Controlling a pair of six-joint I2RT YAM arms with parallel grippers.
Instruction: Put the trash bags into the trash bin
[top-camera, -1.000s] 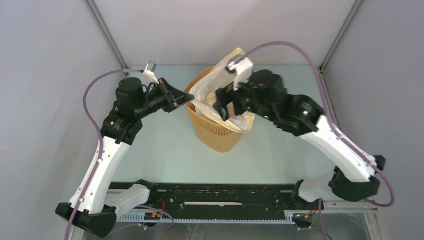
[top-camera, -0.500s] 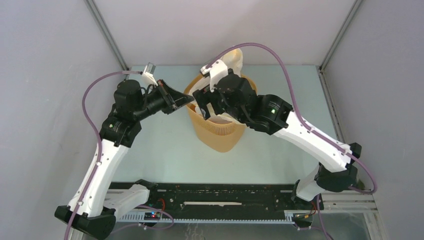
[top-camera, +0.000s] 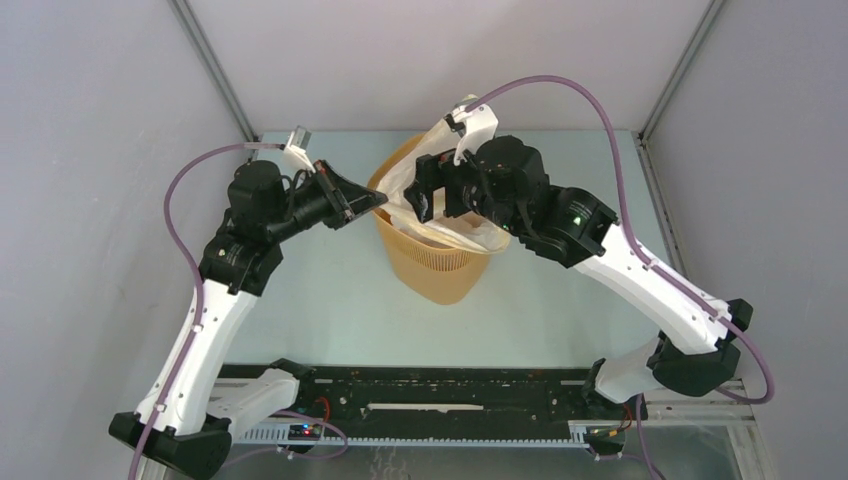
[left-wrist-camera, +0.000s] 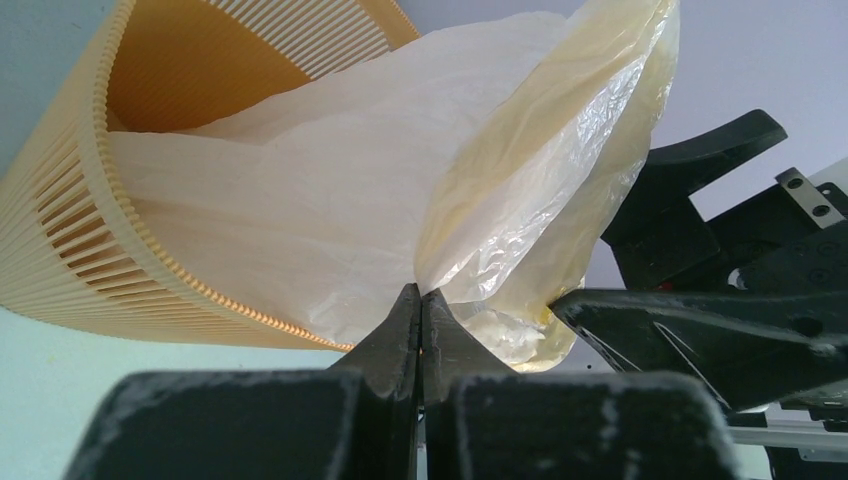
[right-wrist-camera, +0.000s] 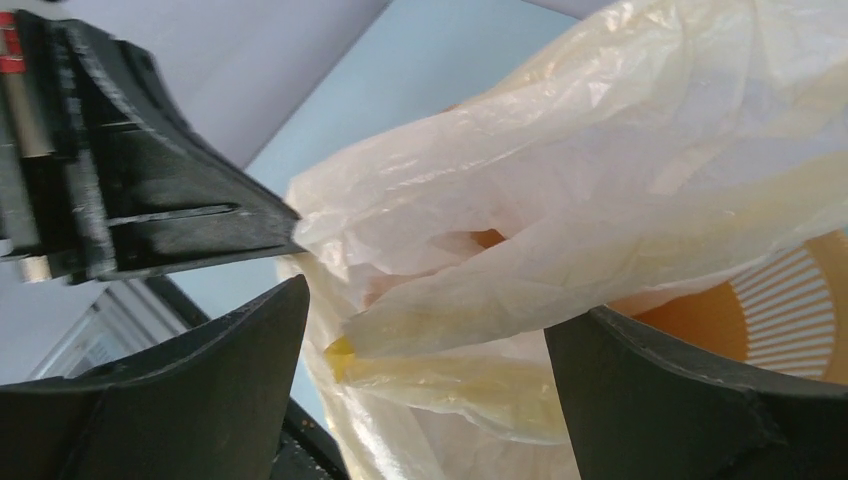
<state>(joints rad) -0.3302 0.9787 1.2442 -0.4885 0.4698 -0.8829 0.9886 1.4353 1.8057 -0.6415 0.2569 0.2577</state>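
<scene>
The orange-yellow trash bin (top-camera: 432, 268) stands mid-table, its ribbed wall (left-wrist-camera: 62, 232) filling the left of the left wrist view. A wrinkly cream trash bag (top-camera: 472, 234) drapes over its mouth and rises above it (left-wrist-camera: 340, 210). My left gripper (top-camera: 377, 203) is at the bin's left rim, jaws shut on the bag's edge (left-wrist-camera: 420, 296). My right gripper (top-camera: 430, 196) hovers over the bin mouth, open. A yellowish fold of the bag (right-wrist-camera: 520, 300) lies between its wide-apart fingers (right-wrist-camera: 205, 385), not pinched. The bin's inside (right-wrist-camera: 775, 300) shows behind.
Grey enclosure walls close in on the left, right and back. The black rail (top-camera: 440, 392) with both arm bases runs along the near edge. The right arm's purple cable (top-camera: 590, 100) loops above the bin. The left gripper (right-wrist-camera: 150, 215) shows in the right wrist view.
The right gripper swung left across the bin mouth, then came back a little to the right, and the bag's upper folds shifted with it. The left arm stayed put.
</scene>
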